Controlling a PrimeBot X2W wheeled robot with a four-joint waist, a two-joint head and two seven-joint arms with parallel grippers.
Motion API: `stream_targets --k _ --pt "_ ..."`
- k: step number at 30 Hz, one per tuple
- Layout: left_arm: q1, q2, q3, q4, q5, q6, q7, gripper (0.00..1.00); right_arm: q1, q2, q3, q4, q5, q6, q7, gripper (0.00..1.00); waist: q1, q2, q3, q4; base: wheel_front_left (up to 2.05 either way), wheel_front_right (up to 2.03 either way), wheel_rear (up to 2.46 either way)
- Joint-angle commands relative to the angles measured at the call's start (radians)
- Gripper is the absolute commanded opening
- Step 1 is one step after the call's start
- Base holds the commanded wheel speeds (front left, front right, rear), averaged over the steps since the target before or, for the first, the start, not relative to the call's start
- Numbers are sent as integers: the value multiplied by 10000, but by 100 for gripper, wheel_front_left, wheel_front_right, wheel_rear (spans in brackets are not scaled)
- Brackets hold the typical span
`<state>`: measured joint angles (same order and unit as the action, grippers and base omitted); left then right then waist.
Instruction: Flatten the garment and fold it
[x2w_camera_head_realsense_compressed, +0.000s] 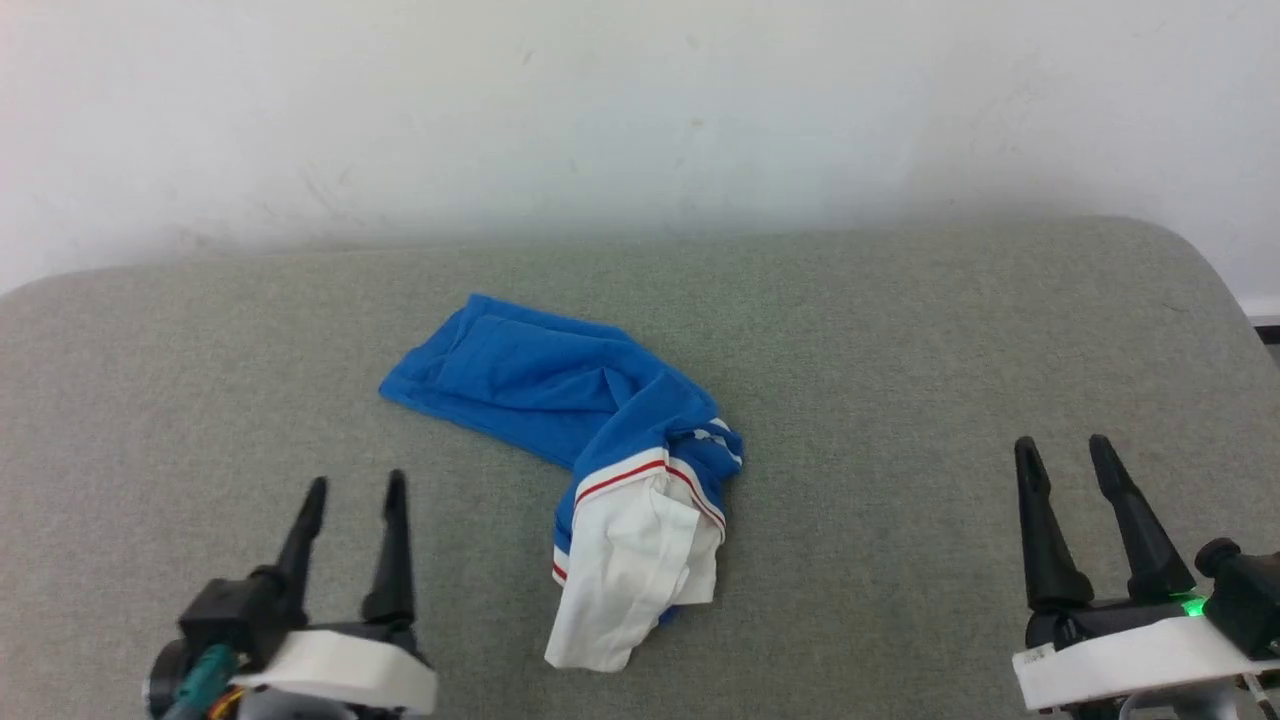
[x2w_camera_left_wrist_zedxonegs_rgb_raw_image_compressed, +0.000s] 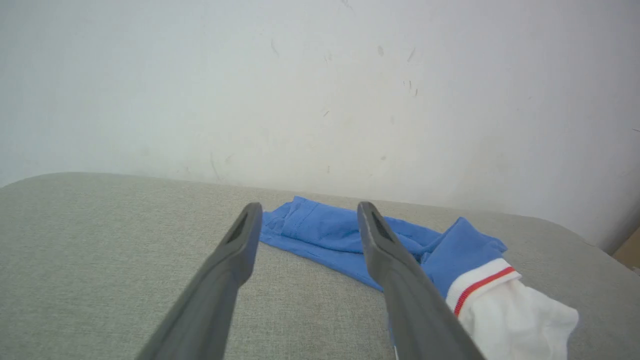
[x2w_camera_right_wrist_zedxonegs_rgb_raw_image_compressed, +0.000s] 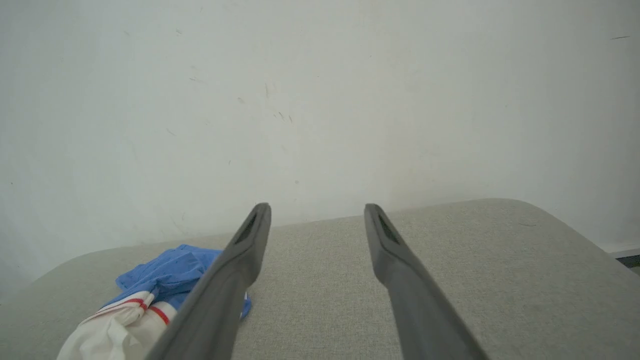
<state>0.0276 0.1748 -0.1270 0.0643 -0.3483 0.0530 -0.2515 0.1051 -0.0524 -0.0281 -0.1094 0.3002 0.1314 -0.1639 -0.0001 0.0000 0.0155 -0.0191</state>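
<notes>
While the garment lies crumpled at the centre of the bench, the left gripper and right gripper stand spread and empty either side, so flattening and folding seem left to do.

The left gripper hovered low, its two dark fingers spread wide, holding nothing, tips pointing forward. Well to the right of the left gripper, the right gripper was posed alike, fingers parted and empty, its white wrist behind.
</notes>
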Motion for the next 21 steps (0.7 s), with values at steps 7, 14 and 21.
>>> stream_targets --k 7,14,21 --pt "414 377 737 -174 -27 192 -92 100 288 22 67 -61 -1 -7 77 100 1 0 -2 78 0 0 0" --pt "343 484 1004 -208 -50 151 -99 100 337 22 85 -74 57 -7 95 100 1 0 46 194 0 0 0" --pt "-82 483 743 -669 -254 -157 269 100 288 22 108 -79 28 -7 148 100 1 0 136 316 0 0 0"
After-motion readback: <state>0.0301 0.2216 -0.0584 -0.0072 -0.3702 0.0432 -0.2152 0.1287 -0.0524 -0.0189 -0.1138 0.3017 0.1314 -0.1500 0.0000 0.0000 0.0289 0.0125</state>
